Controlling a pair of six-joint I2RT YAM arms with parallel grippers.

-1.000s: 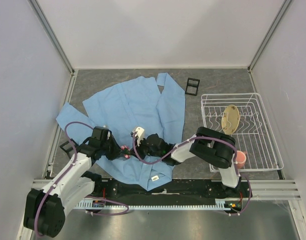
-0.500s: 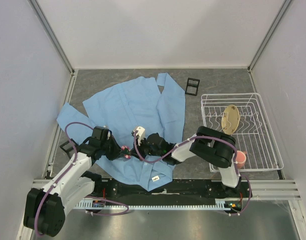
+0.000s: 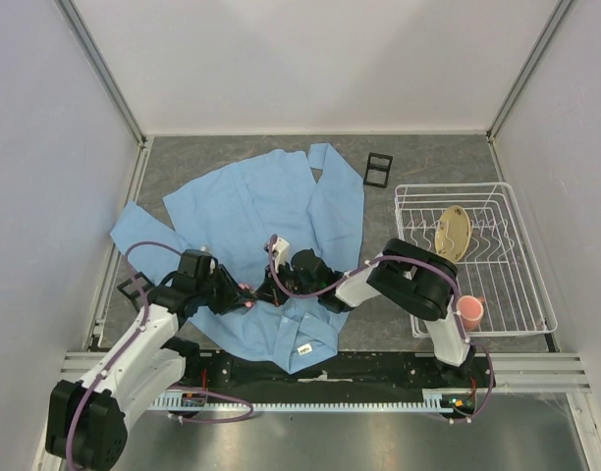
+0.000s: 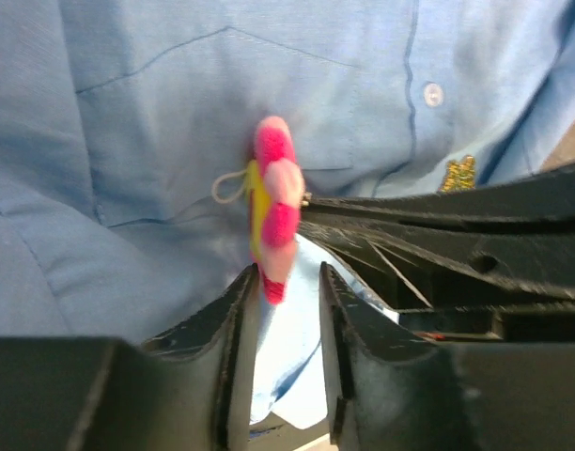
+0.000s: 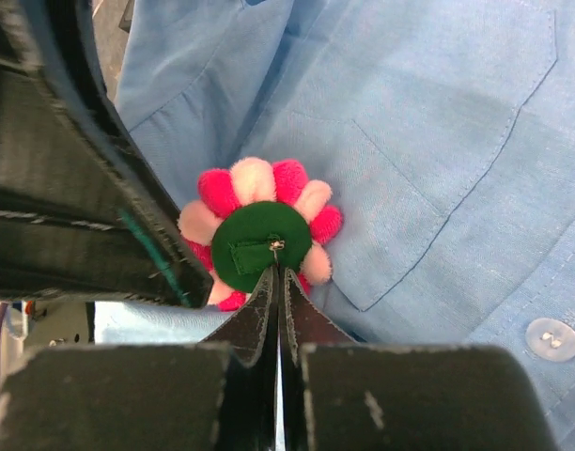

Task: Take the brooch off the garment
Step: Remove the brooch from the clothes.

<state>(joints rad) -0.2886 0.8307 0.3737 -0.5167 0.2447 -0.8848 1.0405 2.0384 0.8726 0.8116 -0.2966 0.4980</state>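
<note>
The garment (image 3: 251, 206) lies spread on the grey surface (image 3: 428, 162), collar end toward the arms, filling the left and middle of the top view. Its small white label (image 3: 304, 348) is at the 6 o'clock edge. The brooch (image 5: 259, 246) is over the shirt front at about 7 o'clock from the middle of the surface, between the two grippers.

In the right wrist view the brooch's green felt back faces the camera, ringed by pink and pale petals. The right gripper (image 5: 278, 282) comes up from 6 o'clock with its fingers pressed together, the tips pinching the small metal fastening at the centre of that green back. A chest pocket seam runs behind the brooch toward 3 o'clock, and a shirt button (image 5: 551, 338) sits at 4 o'clock.

In the left wrist view the brooch stands edge-on, upright. The left gripper (image 4: 286, 287) has its jaws narrowly spread, and the brooch's lower petal hangs in the gap, close against one finger (image 4: 240, 315) but not squeezed. A thin thread loop (image 4: 227, 185) sticks out at the brooch's 9 o'clock. Whether the pin is still caught in the cloth, I cannot tell. A dull gold emblem (image 4: 457, 174) lies on the fabric at 3 o'clock.

A white wire rack (image 3: 521, 285) stands at 3 o'clock.
</note>
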